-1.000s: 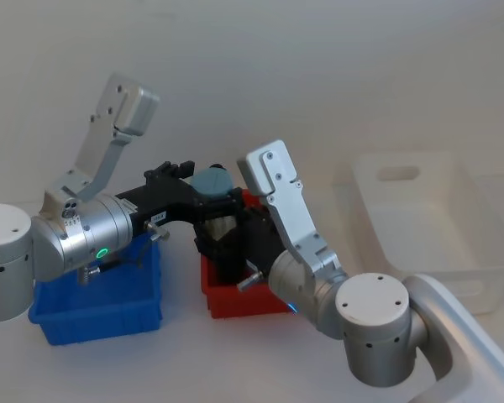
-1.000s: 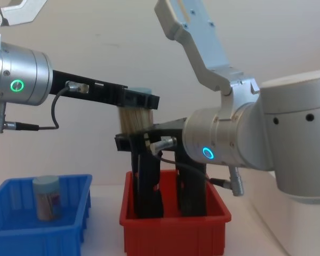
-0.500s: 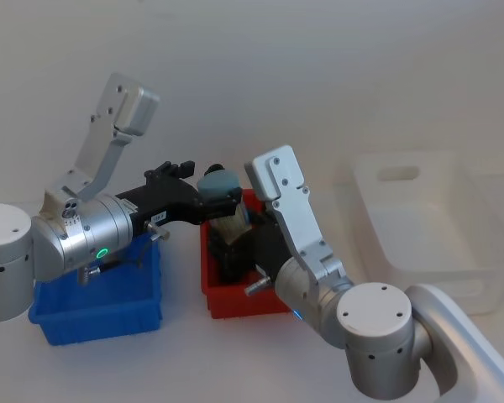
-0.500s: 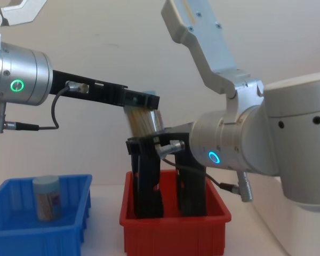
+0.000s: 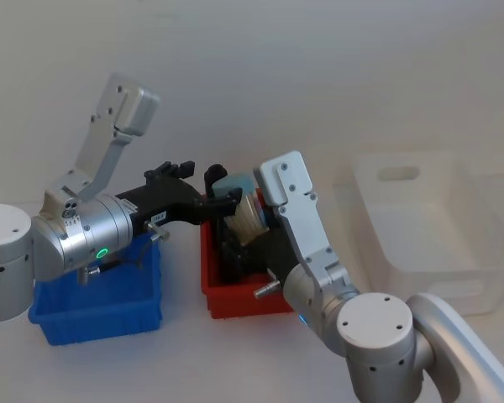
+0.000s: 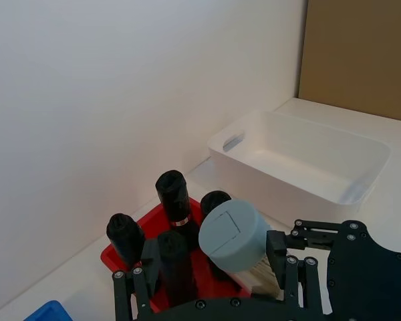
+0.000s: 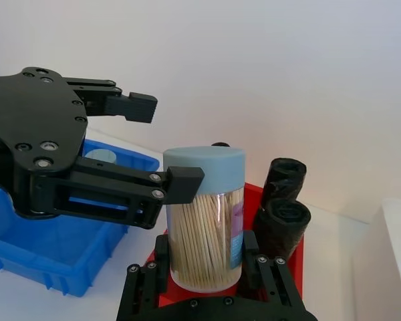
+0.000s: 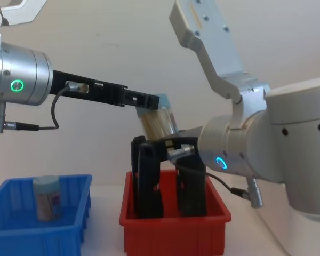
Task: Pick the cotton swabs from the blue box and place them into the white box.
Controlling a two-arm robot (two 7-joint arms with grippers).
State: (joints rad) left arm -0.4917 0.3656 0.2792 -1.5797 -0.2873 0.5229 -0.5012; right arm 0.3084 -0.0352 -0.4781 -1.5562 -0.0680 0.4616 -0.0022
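The right gripper (image 7: 206,267) is pinching the lower part of a cotton swab tub (image 7: 204,221). One black finger sits on each side of its clear wall, and the tub is held in the air over the red bin (image 8: 173,234). The tub is tilted, with its pale blue lid leaning toward the left gripper (image 7: 164,144). You can see the cream sticks packed tight inside.

The left gripper is spread wide. One fingertip (image 7: 184,182) sits right against the side of the lid and the other finger stands well apart from it, so this gripper clamps nothing. Its arm reaches in from above the blue box (image 8: 37,237).

Directly below the held tub, several tall black upright objects (image 8: 148,181) stand close together in the red bin, and the right gripper's fingers hang just above their tops. The red bin sits about midway along the desk (image 5: 176,353).

The blue box is just beside the red bin on the side toward the desk's left edge. A second tub (image 8: 46,198) stands upright inside it, lid up, with a reddish label on its side.

The white box (image 6: 287,194) lies on the other side of the red bin, toward the desk's right edge, and a strip of bare desk separates the two.
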